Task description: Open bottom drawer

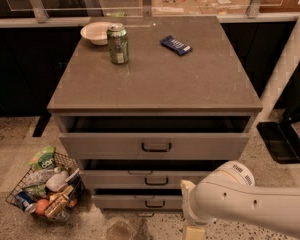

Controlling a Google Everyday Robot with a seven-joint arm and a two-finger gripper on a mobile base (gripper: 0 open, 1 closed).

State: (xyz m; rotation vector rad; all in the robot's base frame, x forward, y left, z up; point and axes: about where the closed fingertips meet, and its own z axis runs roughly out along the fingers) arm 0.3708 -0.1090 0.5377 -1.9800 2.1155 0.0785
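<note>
Grey bottom drawer (125,202) at 6 o'clock, lowest front; white arm (240,199) covers its right end. Gripper (192,232) at the drawer's 4 o'clock, fingers apart. Wire basket (15,196) at 8 o'clock.

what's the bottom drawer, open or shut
Not pulled out: the bottom drawer sits back behind the middle drawer. Gripper low right, off its handle.

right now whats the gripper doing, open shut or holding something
gripper: open; it is low at the frame's bottom edge, just right of the bottom drawer, mostly out of view.
</note>
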